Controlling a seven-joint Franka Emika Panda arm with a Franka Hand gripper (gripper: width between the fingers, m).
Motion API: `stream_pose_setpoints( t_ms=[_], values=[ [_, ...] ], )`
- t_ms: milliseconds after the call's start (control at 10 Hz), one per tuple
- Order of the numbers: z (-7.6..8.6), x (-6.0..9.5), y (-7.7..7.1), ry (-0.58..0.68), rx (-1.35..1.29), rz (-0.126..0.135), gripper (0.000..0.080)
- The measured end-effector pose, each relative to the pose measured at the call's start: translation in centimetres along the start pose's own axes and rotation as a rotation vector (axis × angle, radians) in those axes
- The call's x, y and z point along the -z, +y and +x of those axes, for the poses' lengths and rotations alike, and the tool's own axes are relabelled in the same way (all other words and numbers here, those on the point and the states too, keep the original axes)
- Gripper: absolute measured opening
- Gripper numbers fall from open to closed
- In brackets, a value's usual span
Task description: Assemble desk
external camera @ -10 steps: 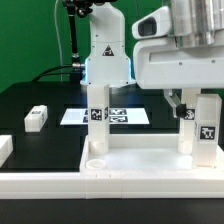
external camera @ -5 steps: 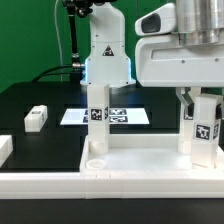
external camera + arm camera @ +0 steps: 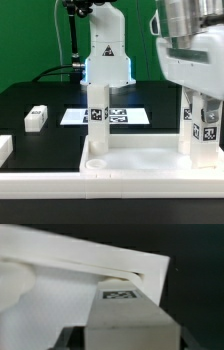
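The white desk top (image 3: 140, 158) lies at the front of the table, and three legs stand upright in its corners. One leg (image 3: 97, 122) stands free at its corner on the exterior view's left. My gripper (image 3: 203, 98) comes down from above and is shut on the tagged right-hand leg (image 3: 206, 128). In the wrist view that leg (image 3: 125, 314) fills the space between my dark fingers (image 3: 72, 336), its end at the desk top's corner (image 3: 60, 274). A loose leg (image 3: 36, 118) lies on the black table at the left.
The marker board (image 3: 125, 116) lies flat behind the desk top. A long white border rail (image 3: 60, 185) runs along the front edge. Another white part (image 3: 5, 148) sits at the far left. The arm's white base (image 3: 105, 55) stands behind.
The fingers have closed on the right-hand leg. The hand has turned about its upright axis, so its body looks narrower from outside. The other parts have not moved.
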State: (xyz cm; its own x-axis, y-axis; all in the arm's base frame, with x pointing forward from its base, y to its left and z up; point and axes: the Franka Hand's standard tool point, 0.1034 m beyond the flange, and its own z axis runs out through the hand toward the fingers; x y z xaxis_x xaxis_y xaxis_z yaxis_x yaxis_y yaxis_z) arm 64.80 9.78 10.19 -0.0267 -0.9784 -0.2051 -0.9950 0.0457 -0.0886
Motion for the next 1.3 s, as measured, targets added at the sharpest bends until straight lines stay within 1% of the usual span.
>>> stream_pose_setpoints(
  t_ms=[100, 300, 400, 500, 600, 700, 800, 900, 1000, 1100, 1200, 1300],
  values=[
    [0.0, 0.0, 0.0, 0.002, -0.063, 0.008, 0.0294],
    [0.0, 0.0, 0.1, 0.003, -0.069, 0.007, 0.0294],
    [-0.1, -0.1, 0.0, 0.016, 0.066, 0.003, 0.0371],
    [-0.4, -0.3, -0.3, 0.032, 0.307, -0.004, 0.0371],
    [-0.6, -0.5, -0.3, 0.024, 0.482, -0.021, 0.0510],
    [-1.0, -0.2, 0.0, 0.016, 0.583, -0.051, 0.0605],
    [-0.8, -0.3, -0.2, 0.020, 0.631, -0.045, 0.0605],
    [-0.8, -0.3, -0.2, 0.021, 0.701, -0.047, 0.0640],
    [-0.7, -0.3, -0.2, 0.025, 0.768, -0.051, 0.0647],
    [-0.5, -0.1, -0.2, 0.031, 0.891, -0.058, 0.0647],
    [-0.4, 0.4, -0.4, 0.048, 1.177, -0.073, 0.0649],
    [-1.1, 1.1, -0.8, 0.052, 1.325, -0.069, 0.0649]
  ],
)
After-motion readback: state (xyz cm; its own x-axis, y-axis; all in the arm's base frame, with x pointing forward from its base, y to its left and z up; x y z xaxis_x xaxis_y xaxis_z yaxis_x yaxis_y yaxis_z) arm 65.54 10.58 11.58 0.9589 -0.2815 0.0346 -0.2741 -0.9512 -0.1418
